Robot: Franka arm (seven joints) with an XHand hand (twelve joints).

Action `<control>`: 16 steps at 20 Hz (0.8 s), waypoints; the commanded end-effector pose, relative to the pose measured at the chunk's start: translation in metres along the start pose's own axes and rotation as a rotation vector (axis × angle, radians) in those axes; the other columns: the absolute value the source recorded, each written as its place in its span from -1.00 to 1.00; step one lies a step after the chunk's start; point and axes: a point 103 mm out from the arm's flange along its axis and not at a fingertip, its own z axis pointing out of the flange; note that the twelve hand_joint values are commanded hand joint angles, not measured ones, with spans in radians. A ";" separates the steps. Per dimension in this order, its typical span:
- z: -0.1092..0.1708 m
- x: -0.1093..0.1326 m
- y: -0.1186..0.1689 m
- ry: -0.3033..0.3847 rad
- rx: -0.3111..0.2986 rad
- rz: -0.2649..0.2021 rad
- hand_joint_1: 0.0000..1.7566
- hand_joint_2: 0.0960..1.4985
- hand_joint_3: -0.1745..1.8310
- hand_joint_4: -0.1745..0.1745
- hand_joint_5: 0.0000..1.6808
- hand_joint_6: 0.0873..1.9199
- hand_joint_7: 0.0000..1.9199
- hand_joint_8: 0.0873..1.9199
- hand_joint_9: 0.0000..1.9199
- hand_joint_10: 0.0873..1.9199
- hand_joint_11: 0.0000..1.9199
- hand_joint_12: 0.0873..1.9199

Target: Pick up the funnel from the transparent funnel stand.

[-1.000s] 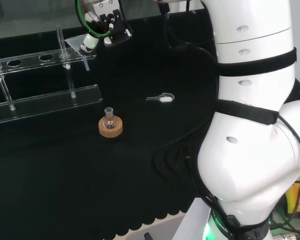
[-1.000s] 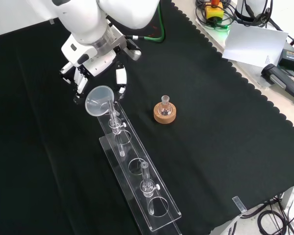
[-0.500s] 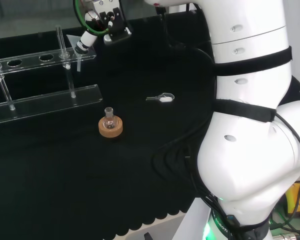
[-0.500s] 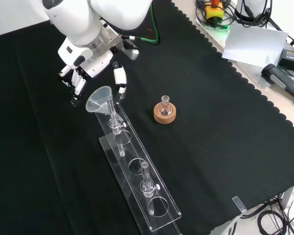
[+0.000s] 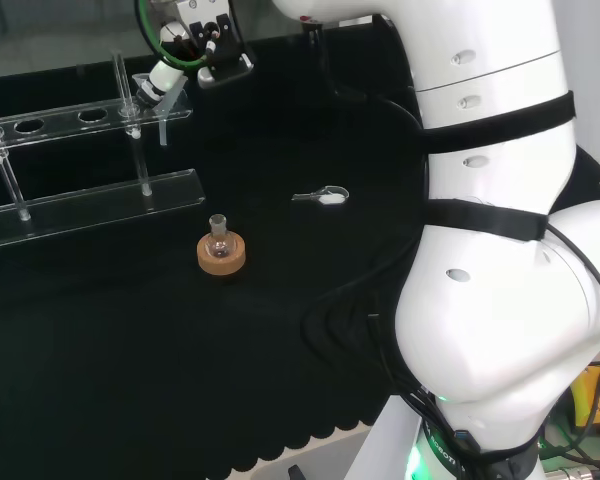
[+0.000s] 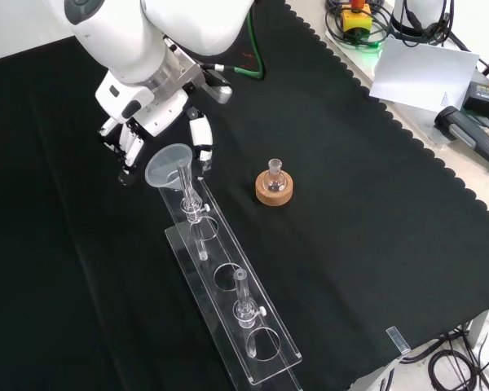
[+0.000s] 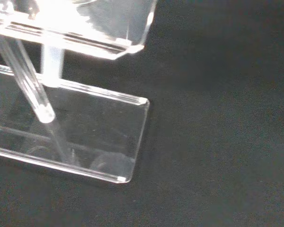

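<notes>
Black cloth (scallop-edged) covers the bench; the hand is open round the funnel.

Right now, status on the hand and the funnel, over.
Hand at the funnel, fingers either side of the cone, grasp unconfirmed. Funnel seated in the end hole of the transparent funnel stand. Flask on cork ring stands apart.
</notes>
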 end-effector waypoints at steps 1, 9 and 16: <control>0.003 0.001 -0.001 0.022 0.001 -0.001 -0.47 -0.26 -0.44 0.01 -0.44 -1.00 -0.18 -0.59 -0.30 -0.45 -1.00 0.44; 0.001 -0.006 -0.007 0.034 -0.060 0.021 -0.29 -0.19 -0.36 0.07 -0.18 -1.00 0.09 -0.63 -0.15 -0.56 -1.00 0.47; -0.005 -0.008 -0.012 0.043 -0.129 0.032 -0.21 -0.18 -0.29 0.12 -0.07 -1.00 0.19 -0.63 -0.04 -0.66 -1.00 0.51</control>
